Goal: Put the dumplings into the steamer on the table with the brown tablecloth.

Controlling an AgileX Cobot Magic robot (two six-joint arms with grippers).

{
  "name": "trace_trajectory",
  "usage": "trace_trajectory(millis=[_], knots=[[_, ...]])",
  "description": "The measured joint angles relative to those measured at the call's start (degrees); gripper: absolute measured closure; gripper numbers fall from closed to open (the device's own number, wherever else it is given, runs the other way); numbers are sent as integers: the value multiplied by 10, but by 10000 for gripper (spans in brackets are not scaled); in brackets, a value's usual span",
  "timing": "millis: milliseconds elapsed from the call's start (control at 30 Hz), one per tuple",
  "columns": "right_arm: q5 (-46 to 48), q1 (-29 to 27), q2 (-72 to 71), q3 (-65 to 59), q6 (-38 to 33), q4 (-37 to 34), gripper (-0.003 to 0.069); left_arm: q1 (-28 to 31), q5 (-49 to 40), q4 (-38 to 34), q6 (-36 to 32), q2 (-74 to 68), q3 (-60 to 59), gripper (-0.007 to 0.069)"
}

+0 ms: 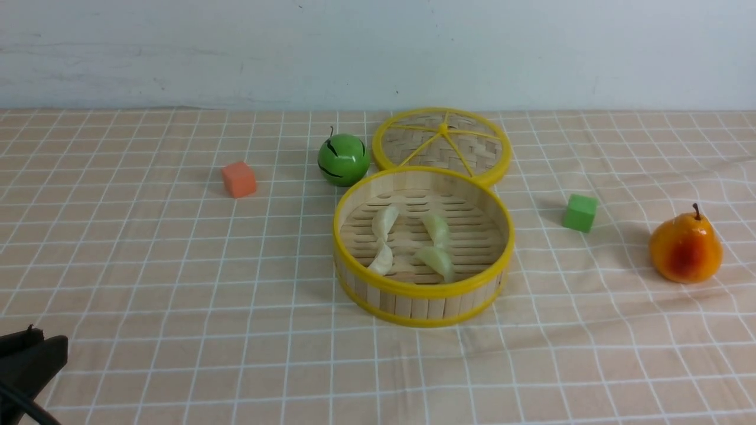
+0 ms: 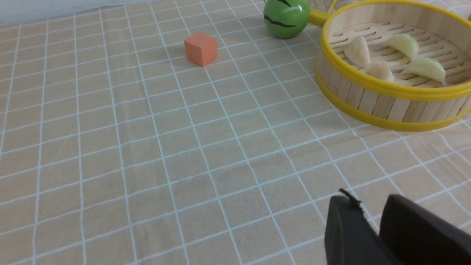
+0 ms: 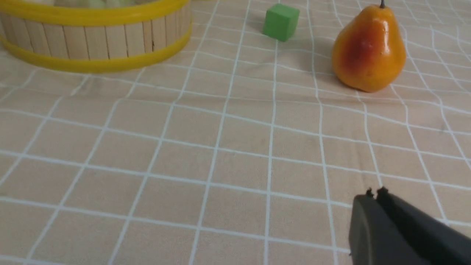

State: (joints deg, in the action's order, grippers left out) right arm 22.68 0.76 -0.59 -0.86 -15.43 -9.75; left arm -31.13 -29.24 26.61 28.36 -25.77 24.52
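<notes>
The steamer [image 1: 422, 295] stands mid-table on the brown tablecloth [image 1: 177, 283]. Several pale dumplings lie on its slatted floor, among them one at the back left [image 1: 385, 221], one at the back right [image 1: 437, 229] and one at the front [image 1: 436, 261]. They also show in the left wrist view [image 2: 404, 44] inside the steamer [image 2: 382, 106]. My left gripper [image 1: 35, 345] is raised at the near left, far from the steamer; in its wrist view [image 2: 369, 204] the jaws stand slightly apart and empty. My right gripper [image 3: 375, 193] is shut and empty, away from the steamer.
The flat woven lid [image 1: 442, 144] lies behind the steamer, with a green ball [image 1: 344, 159] to its left. An orange cube [image 1: 239, 179] sits further left. A green cube [image 1: 580, 212] and an orange pear [image 1: 685, 248] sit to the right.
</notes>
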Motion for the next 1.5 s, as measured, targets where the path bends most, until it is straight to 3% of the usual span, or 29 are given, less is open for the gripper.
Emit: trace_trajectory(millis=[467, 1500], knots=[[-1, 0, 0, 0, 90, 39, 616, 0, 0, 0, 0, 0, 0, 477], [-1, 0, 0, 0, 95, 41, 572, 0, 8, 0, 0, 6, -20, 448]])
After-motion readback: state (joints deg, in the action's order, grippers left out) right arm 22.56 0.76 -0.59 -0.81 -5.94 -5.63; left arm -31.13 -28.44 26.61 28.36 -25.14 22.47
